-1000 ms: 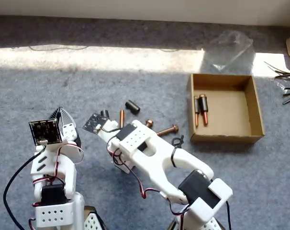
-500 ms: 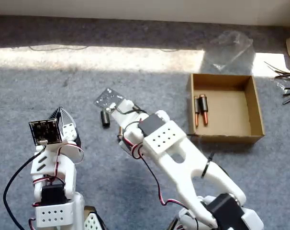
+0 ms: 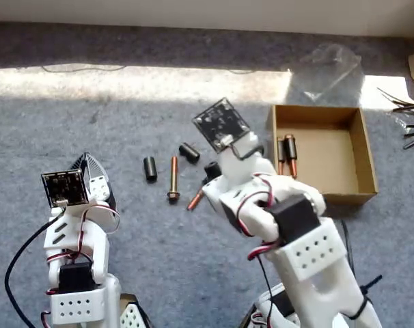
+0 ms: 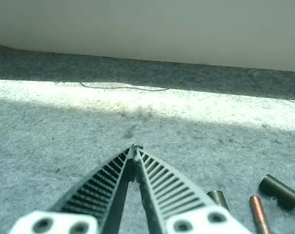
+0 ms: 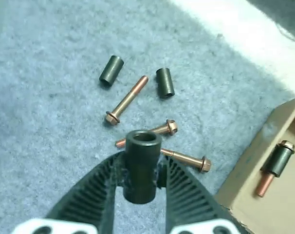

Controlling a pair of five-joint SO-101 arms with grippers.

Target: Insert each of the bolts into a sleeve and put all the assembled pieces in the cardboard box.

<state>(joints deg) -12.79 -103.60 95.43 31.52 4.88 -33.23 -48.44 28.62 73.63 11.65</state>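
Our right end effector (image 5: 140, 165) is pinching a sleeve (image 5: 142, 146) upright above the loose bolts (image 5: 184, 159), cardboard box (image 3: 316, 109) at their 3 o'clock. We'd keep its bore unblocked for a bolt. Meanwhile our left end effector (image 4: 133, 155) is pressed together.

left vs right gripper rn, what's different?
Left gripper is shut on nothing; right gripper is shut on a dark sleeve. Left gripper faces bare grey carpet; right gripper hangs above loose bolts. Both have black ribbed fingers.
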